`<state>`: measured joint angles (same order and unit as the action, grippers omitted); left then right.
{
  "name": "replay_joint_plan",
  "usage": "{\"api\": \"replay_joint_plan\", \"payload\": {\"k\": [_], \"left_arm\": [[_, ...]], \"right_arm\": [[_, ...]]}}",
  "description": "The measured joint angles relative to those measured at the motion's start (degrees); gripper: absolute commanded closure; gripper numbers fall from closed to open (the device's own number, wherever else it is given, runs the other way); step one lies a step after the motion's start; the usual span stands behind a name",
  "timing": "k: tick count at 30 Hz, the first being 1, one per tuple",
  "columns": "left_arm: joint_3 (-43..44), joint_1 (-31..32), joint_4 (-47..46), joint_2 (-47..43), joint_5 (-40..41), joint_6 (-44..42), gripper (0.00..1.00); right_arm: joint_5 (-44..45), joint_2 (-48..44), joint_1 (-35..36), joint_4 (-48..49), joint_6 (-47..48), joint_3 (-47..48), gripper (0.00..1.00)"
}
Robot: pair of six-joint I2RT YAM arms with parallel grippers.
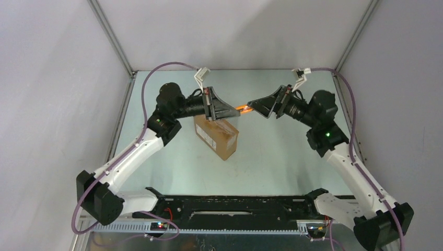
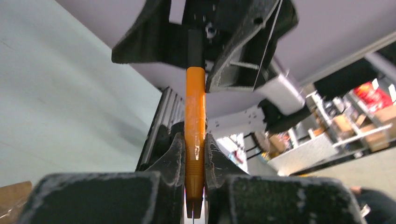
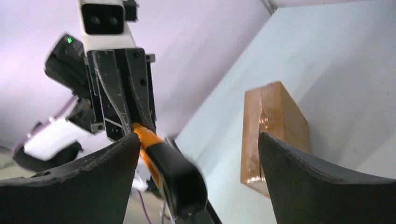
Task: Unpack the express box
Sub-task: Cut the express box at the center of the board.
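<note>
The express box (image 1: 217,137), brown cardboard with a white label, looks sealed, nothing unpacked yet; it lies on the table (image 1: 282,157) just beneath the left gripper (image 1: 236,110). That claw pinches the orange utility knife (image 2: 195,107); the right gripper (image 1: 256,106) opposite stands open around its black end, so cutting remains

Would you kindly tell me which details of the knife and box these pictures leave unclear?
Top view: utility knife mostly hidden between left claw and right claw.
Top view: express box label print too small to read.
Left wrist view: only a box corner shows, at the frame edge.
Right wrist view: knife's black end blurred.
</note>
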<state>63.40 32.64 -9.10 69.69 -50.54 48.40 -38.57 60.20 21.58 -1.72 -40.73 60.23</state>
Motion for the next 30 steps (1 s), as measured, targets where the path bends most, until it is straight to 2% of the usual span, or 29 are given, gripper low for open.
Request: {"api": "replay_joint_plan", "payload": {"k": [3,5,9,12,15,17,22,25,30], "left_arm": [[-0.3,0.1,-6.3,1.7,4.1,8.9,1.00],[-0.3,0.2,-9.3,2.8,6.7,13.6,1.00],[-0.3,0.7,-11.4,3.4,9.3,18.5,1.00],[-0.3,1.0,-11.3,3.4,10.0,20.5,1.00],[-0.3,1.0,-11.0,3.4,10.0,21.2,1.00],[-0.3,1.0,-10.9,3.4,9.8,21.3,1.00],[0.8,0.8,-10.6,3.3,9.4,20.7,1.00],[1.5,0.8,-10.0,3.3,8.8,20.4,1.00],[1.7,1.1,-7.4,3.7,7.0,19.7,1.00]], "right_arm": [[10.1,-2.9,3.0,13.9,-7.8,-8.0,0.03],[16.7,-3.5,6.6,18.9,-10.1,-11.2,0.06],[26.3,-2.5,11.5,25.5,-11.5,-11.8,0.17],[30.4,-1.4,12.5,30.3,-12.3,-11.8,0.32],[32.9,0.1,12.9,32.4,-12.6,-10.8,0.53],[33.7,1.3,13.3,32.6,-12.4,-10.1,0.58],[33.9,2.5,13.4,33.6,-13.7,-8.5,0.54],[33.2,2.6,13.3,34.0,-13.6,-8.2,0.44],[28.9,4.0,11.5,34.5,-15.1,-7.8,0.44]]}}
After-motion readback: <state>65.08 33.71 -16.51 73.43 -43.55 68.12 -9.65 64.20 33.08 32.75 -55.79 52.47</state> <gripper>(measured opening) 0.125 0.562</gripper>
